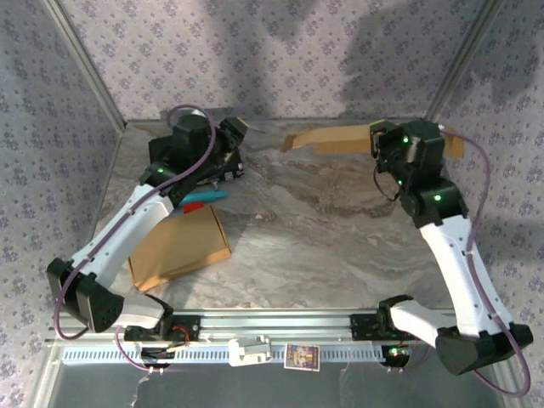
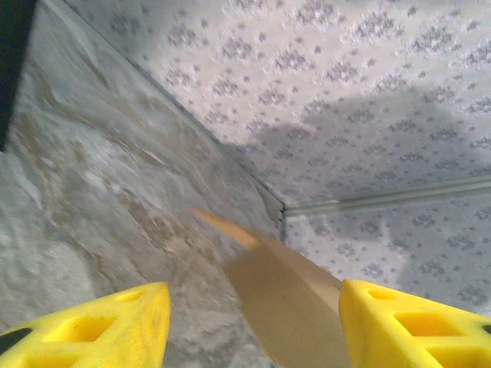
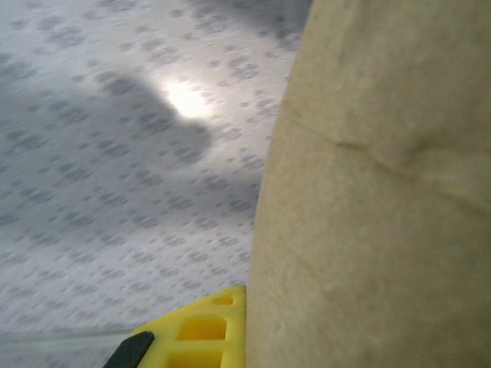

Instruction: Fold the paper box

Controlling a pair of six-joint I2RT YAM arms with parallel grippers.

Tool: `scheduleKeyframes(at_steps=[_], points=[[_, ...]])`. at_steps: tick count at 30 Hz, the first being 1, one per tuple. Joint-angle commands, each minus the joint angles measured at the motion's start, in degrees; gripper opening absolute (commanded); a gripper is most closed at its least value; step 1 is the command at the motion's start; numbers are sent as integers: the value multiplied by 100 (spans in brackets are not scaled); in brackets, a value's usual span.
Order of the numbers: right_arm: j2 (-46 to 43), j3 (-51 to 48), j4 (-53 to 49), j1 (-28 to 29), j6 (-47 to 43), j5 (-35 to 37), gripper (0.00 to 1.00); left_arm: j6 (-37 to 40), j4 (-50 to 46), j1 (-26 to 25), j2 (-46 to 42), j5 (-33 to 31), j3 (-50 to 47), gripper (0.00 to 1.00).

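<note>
Paper box [image 1: 336, 141] clamped in right gripper [image 1: 377, 143]; left gripper [image 2: 253, 307] spread wide, box end just ahead.

Readable text: none in any view.
Small card [image 1: 302, 357]: bottom centre of the top view, at the table's near edge; dark border around a pale printed patch, its print too small to read.
Wallpaper [image 1: 280, 59]: repeated floral motif across the upper frame, no lettering.

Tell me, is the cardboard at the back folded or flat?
Flat: the cardboard is one open sheet, no box shape, pinched by the right gripper.
</note>
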Motion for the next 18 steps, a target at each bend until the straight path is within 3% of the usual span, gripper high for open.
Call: scheduleKeyframes(at_steps=[1,5,8,11,18], points=[[-196,1015,-1229,128,-348,-213,0,725,-663,268,-105,-178,47,58],[-41,1899,-1743,153,-150,-55,0,1090,-1010,486,-102,-102,382,58],[316,2132,-1866,127,549,-112,0,1209,-1306,660,5,117,691,58],[1041,2376,-2136,60,1338,-462,0,1157,-1587,816,212,451,998,57],[3174,3147,-2554,-280,1902,-1029,0,1059,-2031,882,809,1287,1417,57]])
